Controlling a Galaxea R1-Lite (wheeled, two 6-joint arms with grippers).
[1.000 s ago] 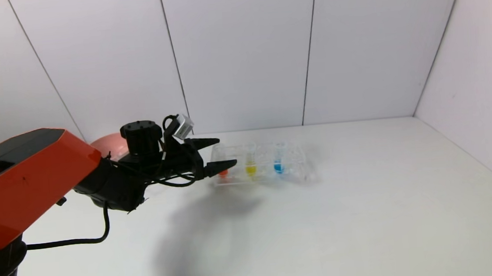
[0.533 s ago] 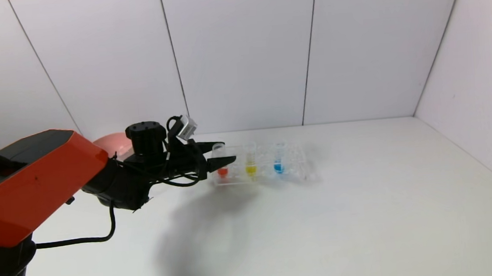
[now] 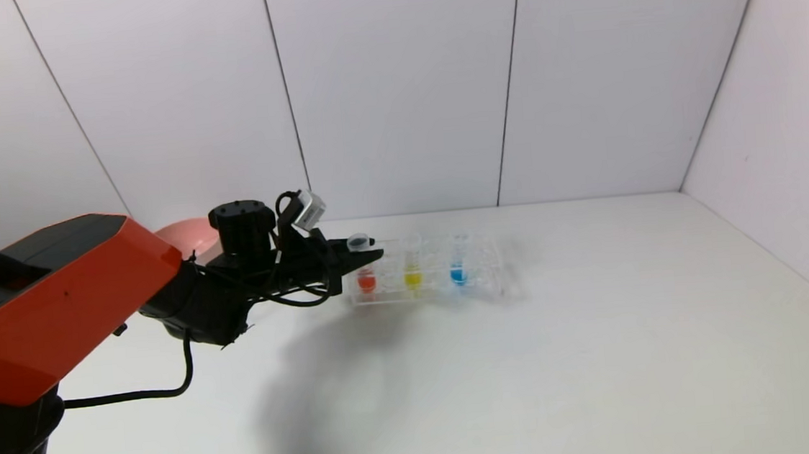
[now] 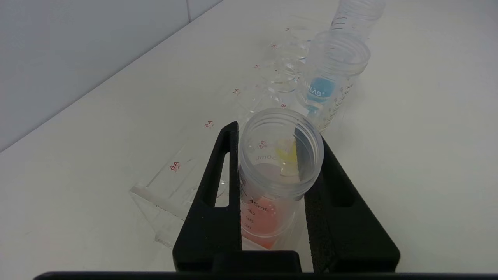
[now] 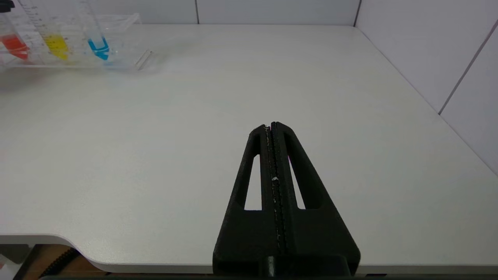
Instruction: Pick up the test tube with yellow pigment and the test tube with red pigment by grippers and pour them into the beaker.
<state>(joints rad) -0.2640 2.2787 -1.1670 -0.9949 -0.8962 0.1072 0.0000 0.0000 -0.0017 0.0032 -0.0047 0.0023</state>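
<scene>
The test tube with red pigment [image 3: 366, 282] stands at the left end of a clear rack [image 3: 484, 273], with the test tube with yellow pigment [image 3: 413, 278] beside it. My left gripper [image 3: 369, 254] is shut on the red tube's upper part, just below its rim. In the left wrist view the black fingers [image 4: 218, 182] press both sides of the red tube [image 4: 262, 219], which is still seated in the rack [image 4: 175, 182]. My right gripper [image 5: 272, 125] is shut and empty, low over the table's near edge. The beaker is out of view.
A tube with blue liquid [image 3: 458, 275] stands to the right of the yellow one. A pink bowl [image 3: 188, 233] sits behind my left arm at the back left. The white table [image 3: 566, 358] is walled at the back and right.
My left gripper stayed almost in place at the red tube's top, and its jaws closed from wide open onto the tube. The rack and the other tubes stayed put.
</scene>
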